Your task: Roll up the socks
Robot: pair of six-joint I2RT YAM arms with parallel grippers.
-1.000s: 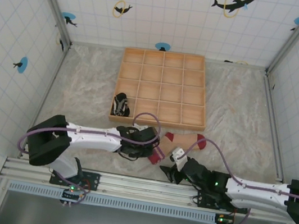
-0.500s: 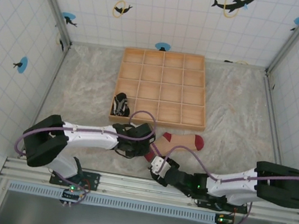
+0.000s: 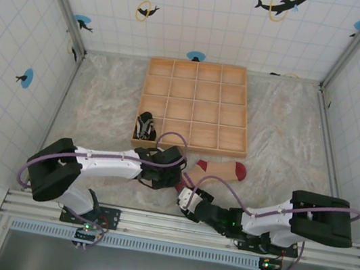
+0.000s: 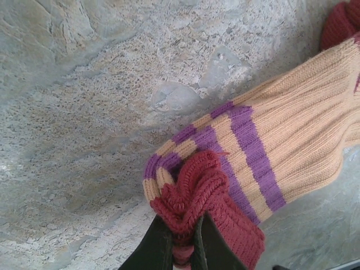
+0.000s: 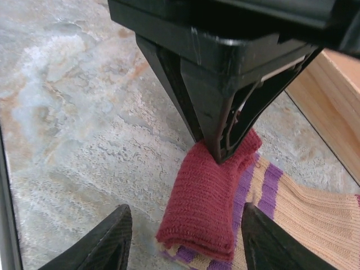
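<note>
Wooden tray (image 3: 212,149), striped sock (image 3: 144,126) in corner compartment (near-left)

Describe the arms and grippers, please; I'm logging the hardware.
The left arm and right arm each have white links, black joints and a purple cable looping alongside. The left gripper has slim dark tapered fingers; the right gripper has broad black pointed fingers.

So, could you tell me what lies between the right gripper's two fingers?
In the right wrist view, the tan sock's folded dark red cuff lies between them, pinched by the left gripper.
</note>
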